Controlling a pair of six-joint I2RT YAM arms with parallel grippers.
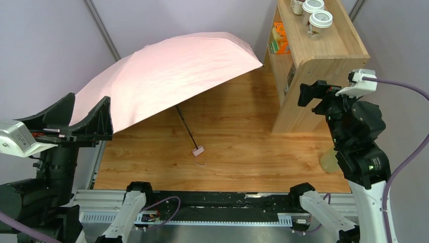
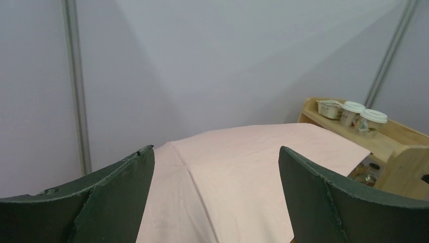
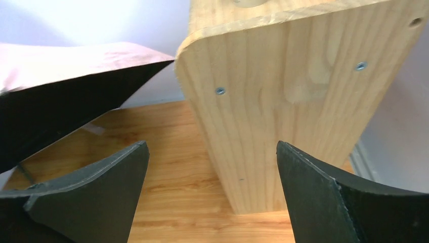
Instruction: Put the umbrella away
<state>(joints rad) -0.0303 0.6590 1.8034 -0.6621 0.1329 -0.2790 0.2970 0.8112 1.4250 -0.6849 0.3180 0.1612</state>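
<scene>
The umbrella stands open on the wooden table (image 1: pixel 243 147), its pale pink canopy (image 1: pixel 167 76) tilted over the back left. Its thin black shaft (image 1: pixel 185 125) slopes down to the small pink handle (image 1: pixel 198 150) and wrist loop (image 1: pixel 201 162) lying on the table. My left gripper (image 1: pixel 89 99) is open and empty, raised at the canopy's left edge; its wrist view looks over the canopy (image 2: pixel 253 172) between the open fingers (image 2: pixel 216 149). My right gripper (image 1: pixel 309 94) is open and empty (image 3: pixel 212 144), facing the shelf's side, with the canopy's black lining (image 3: pixel 60 111) to its left.
A wooden shelf unit (image 1: pixel 313 55) stands at the back right, close to the canopy's right tip, and fills the right wrist view (image 3: pixel 283 101). Lidded cups (image 1: pixel 320 20) sit on top of it, also seen from the left wrist (image 2: pixel 373 120). Purple walls enclose the table.
</scene>
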